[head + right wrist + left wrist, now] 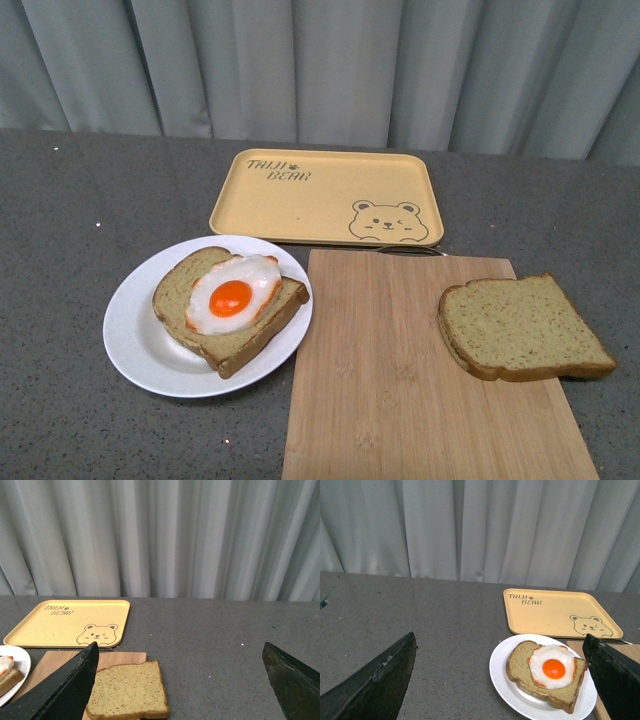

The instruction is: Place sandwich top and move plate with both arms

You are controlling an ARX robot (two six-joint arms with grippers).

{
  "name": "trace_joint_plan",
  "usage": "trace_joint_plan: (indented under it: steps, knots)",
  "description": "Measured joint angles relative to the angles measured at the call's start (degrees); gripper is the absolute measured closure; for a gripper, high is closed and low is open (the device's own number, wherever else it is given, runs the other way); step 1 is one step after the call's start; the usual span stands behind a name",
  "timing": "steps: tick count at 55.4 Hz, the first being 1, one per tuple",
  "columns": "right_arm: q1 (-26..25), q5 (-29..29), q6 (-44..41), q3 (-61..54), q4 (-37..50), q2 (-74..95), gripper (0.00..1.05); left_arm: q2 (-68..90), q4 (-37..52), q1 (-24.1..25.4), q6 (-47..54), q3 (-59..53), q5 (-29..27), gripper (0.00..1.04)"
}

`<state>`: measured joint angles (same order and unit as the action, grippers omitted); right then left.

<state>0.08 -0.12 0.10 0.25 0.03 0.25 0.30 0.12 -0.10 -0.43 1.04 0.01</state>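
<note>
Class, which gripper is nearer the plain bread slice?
Right. The right gripper is open with the sandwich top just ahead; the left gripper faces the plate, slice out of its view.

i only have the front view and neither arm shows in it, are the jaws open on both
Observer: The left gripper has its jaws spread wide, with nothing between them.
Operator: and the right
Observer: The right gripper also has its jaws wide apart and empty.
Operator: is the right one on the bare bread
Observer: No. Its wrist view looks over the plain brown bread slice, which lies untouched on the light wooden cutting board.
</note>
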Motion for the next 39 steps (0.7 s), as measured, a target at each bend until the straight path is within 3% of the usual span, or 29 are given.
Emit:
trace_joint_plan:
  steps: [39]
  knots:
    - [0.0,0.0,0.0,0.0,0.0,0.0,0.09,0.0,0.0,0.0,0.0,0.0,0.0,0.07]
